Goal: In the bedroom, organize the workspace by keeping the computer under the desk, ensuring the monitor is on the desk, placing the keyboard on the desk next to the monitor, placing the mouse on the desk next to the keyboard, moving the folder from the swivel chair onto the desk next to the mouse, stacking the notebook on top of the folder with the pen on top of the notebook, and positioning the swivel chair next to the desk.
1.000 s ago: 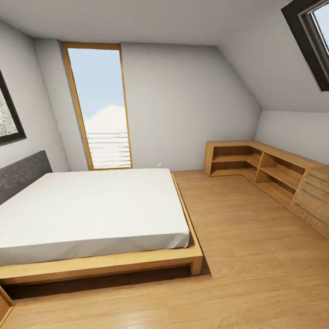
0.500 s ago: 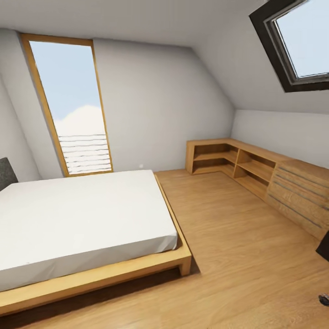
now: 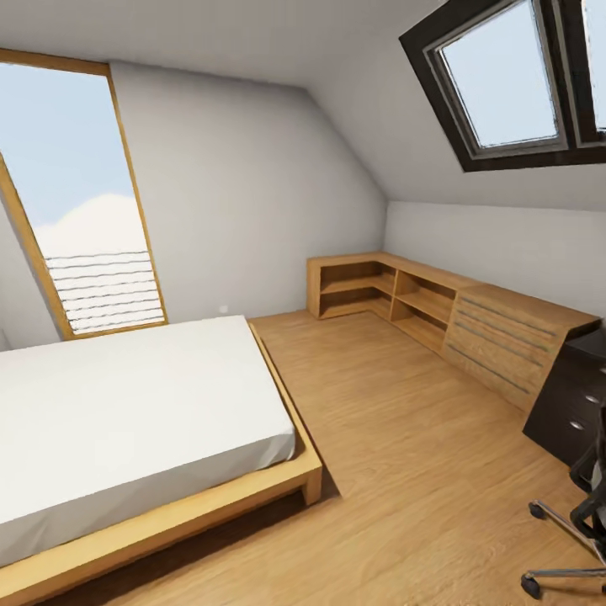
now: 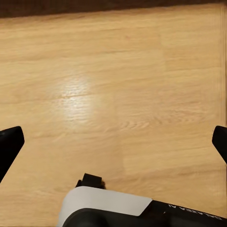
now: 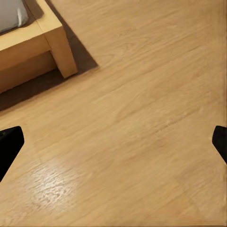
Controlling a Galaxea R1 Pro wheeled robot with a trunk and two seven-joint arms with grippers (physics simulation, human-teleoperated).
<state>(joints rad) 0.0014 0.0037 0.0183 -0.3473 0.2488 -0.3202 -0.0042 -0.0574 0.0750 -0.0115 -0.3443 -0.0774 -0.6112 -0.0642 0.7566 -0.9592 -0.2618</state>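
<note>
The desk [image 3: 573, 402] shows at the right edge of the head view as a black drawer unit with round silver knobs. In front of it, at the lower right corner, stands part of the swivel chair [image 3: 562, 517]: chrome legs on castors and a black edge above them. My left gripper [image 4: 113, 142] is open over bare wood floor, with its fingertips [image 4: 9, 142] wide apart. My right gripper [image 5: 113, 142] is open too, above the floor near the bed's corner. Computer, monitor, keyboard, mouse, folder, notebook and pen are out of view.
A low bed [image 3: 126, 412] on a wood frame takes up the left. A low light-wood cabinet [image 3: 438, 311] with shelves and drawers runs along the back and right walls up to the desk. Wood floor [image 3: 404, 454] lies between bed and cabinet.
The head camera has swung to the right, so the whole picture shifted left. The bed's headboard has left the view; the desk's drawer unit and the chair's base have come in at the right.
</note>
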